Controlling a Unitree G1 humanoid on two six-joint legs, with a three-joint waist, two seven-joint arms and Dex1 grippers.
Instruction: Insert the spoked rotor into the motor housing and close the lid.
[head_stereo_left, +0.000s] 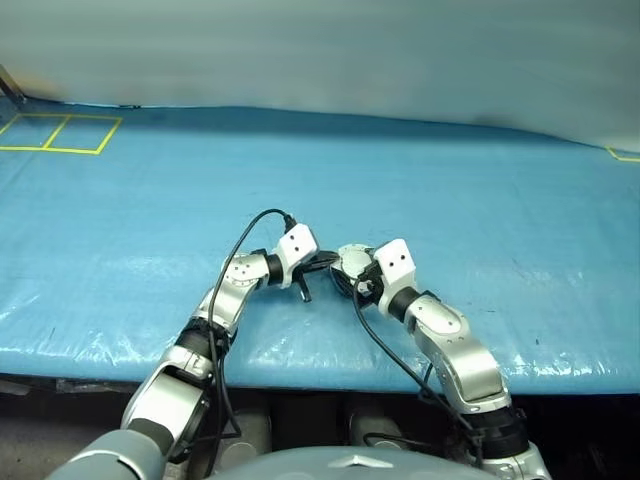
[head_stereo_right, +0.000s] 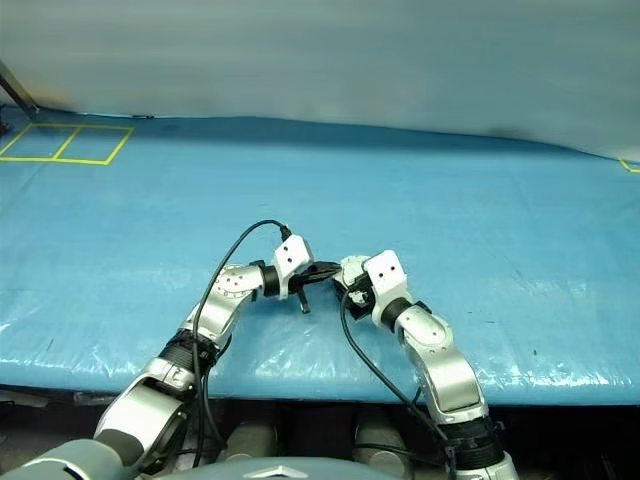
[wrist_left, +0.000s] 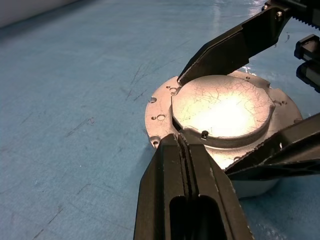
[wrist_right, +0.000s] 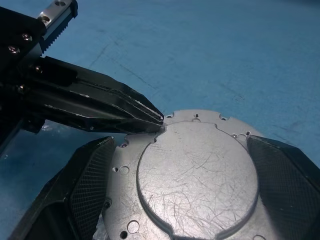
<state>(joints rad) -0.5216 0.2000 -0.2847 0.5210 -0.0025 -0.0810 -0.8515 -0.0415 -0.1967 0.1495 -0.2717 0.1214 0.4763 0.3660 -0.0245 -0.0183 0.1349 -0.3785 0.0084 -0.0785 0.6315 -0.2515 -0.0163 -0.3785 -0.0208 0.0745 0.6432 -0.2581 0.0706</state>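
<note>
We are at the near edge of the blue tabletop (head_stereo_left: 450, 210), with the motor housing (wrist_left: 165, 117) lying flat and its lid (wrist_right: 197, 175) already down, pale scratched outer face up. The spoked rotor is nowhere to be seen (we judge it is inside, under the lid).

Our right end effector (wrist_right: 190, 192) straddles the case from its own side, its two fingers (wrist_right: 87, 185) spread wide on either flank of the round body; whether the pads press the wall or stand just off it, we cannot tell. Our left end effector (wrist_left: 181, 142) comes in from the opposite side with its fingers pinched together on nothing, their joined tip at the step where the raised disc meets the flange.

The relation that matters: the case lies between the two end effectors, directly ahead of each, and being round it has no long axis to align with. Both are about equally near. We judge the remaining work to be checking that the lid sits fully down, then withdrawing.
</note>
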